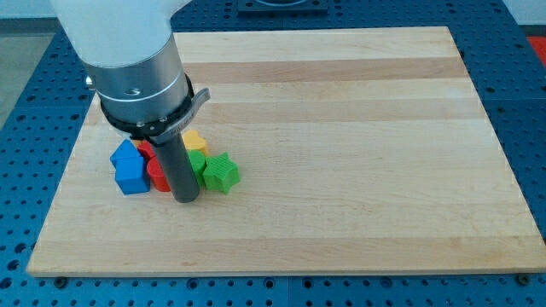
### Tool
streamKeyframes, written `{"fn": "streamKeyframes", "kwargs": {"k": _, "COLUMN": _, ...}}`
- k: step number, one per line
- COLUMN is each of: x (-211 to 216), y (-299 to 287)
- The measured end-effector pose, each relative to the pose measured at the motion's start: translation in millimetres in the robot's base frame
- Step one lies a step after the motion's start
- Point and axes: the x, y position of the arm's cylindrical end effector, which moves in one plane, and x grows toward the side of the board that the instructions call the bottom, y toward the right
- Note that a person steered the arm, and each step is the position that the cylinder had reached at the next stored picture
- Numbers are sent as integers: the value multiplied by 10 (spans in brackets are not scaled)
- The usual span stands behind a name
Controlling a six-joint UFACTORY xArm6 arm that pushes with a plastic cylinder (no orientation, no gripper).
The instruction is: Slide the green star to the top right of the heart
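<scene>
Camera view shows my tip on the worktop near its left edge, just left of the green star, placed to shove it rightward. Behind sit blue, red and yellow blocks; heart unclear. No gripper fitted.

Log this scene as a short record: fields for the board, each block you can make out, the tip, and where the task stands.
board: wooden board on a blue perforated bench
green star: right end of the cluster at the view's left
second green block: touching the star's left, shape unclear
yellow block: above the greens, partly hidden
red blocks: two left of the rod, the front one round, the back one partly hidden, so heart shape unconfirmed
blue blocks: cluster's left end
my tip: at the cluster's lower edge, just left of the star
task: star not yet moved up-right
</scene>
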Motion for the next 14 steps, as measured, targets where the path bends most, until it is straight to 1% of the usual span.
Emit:
{"fn": "streamKeyframes", "kwargs": {"k": 1, "x": -85, "y": 0}}
{"fn": "streamKeyframes", "kwargs": {"k": 2, "x": 100, "y": 0}}
{"fn": "streamKeyframes", "kwargs": {"k": 3, "x": 549, "y": 0}}
{"fn": "streamKeyframes", "kwargs": {"k": 4, "x": 924, "y": 171}}
{"fn": "streamKeyframes", "kwargs": {"k": 5, "x": 546, "y": 480}}
{"fn": "streamKeyframes", "kwargs": {"k": 6, "x": 50, "y": 510}}
{"fn": "streamKeyframes", "kwargs": {"k": 7, "x": -184, "y": 510}}
{"fn": "streamKeyframes", "kwargs": {"k": 8, "x": -706, "y": 510}}
{"fn": "streamKeyframes", "kwargs": {"k": 9, "x": -856, "y": 510}}
{"fn": "streamKeyframes", "kwargs": {"k": 10, "x": -919, "y": 511}}
{"fn": "streamKeyframes", "kwargs": {"k": 12, "x": -897, "y": 950}}
{"fn": "streamKeyframes", "kwargs": {"k": 14, "x": -1091, "y": 791}}
